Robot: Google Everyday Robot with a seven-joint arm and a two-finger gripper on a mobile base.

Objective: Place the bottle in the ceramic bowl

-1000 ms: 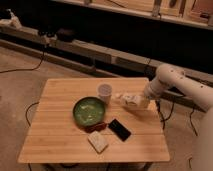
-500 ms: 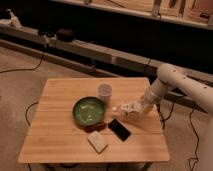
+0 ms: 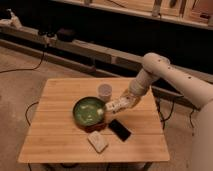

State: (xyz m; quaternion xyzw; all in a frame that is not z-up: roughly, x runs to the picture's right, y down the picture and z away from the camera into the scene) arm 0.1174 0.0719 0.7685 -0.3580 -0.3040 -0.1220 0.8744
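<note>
The green ceramic bowl (image 3: 87, 111) sits at the middle of the wooden table (image 3: 60, 135). My gripper (image 3: 121, 103) is just right of the bowl's right rim, a little above the table, shut on the small whitish bottle (image 3: 113, 105). The bottle lies sideways in the gripper, its free end pointing left and reaching over the bowl's rim. The white arm (image 3: 155, 70) comes in from the upper right.
A translucent whitish cup (image 3: 104, 92) stands just behind the bowl, close to the gripper. A black flat phone-like object (image 3: 119, 130) lies right front of the bowl. A pale rectangular block (image 3: 97, 141) lies in front. A shelf bench runs behind the table.
The gripper with the bottle has moved left and up toward the bowl, from beside the cup's right to the bowl's right rim.
</note>
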